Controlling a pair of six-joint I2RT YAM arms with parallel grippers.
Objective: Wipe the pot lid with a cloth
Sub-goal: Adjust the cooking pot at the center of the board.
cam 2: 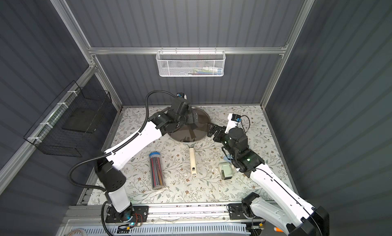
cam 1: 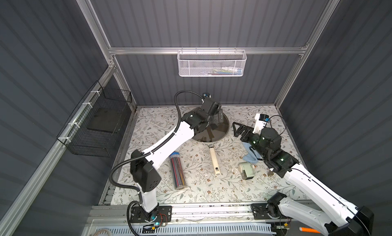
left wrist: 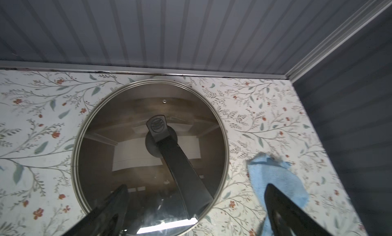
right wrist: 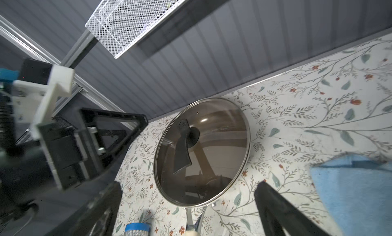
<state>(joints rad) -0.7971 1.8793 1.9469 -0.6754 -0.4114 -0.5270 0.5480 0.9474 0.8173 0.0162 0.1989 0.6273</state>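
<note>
Left gripper [left wrist: 196, 187], right gripper [right wrist: 188, 184] wide, empty — cloth [cam 1: 250, 157] largely hidden under right arm [cam 1: 301, 179].

The left arm [cam 1: 169, 143] is reaching forward and inward from its base, elbow bent, its white forearm rising to a dark wrist [cam 1: 197, 120]. The left gripper [left wrist: 196, 186] is pointing down and away from the base, its fingers [left wrist: 101, 211] standing spread wide and clamping nothing. The right arm [cam 1: 314, 186] is stretching in from the opposite base, angling inward, its wrist [cam 1: 267, 139] rolled sideways. The right gripper [cam 1: 235, 129] is aiming toward the left gripper, its fingers [right wrist: 280, 211] likewise gaping wide and empty. The two grippers are sitting near each other without touching.
</note>
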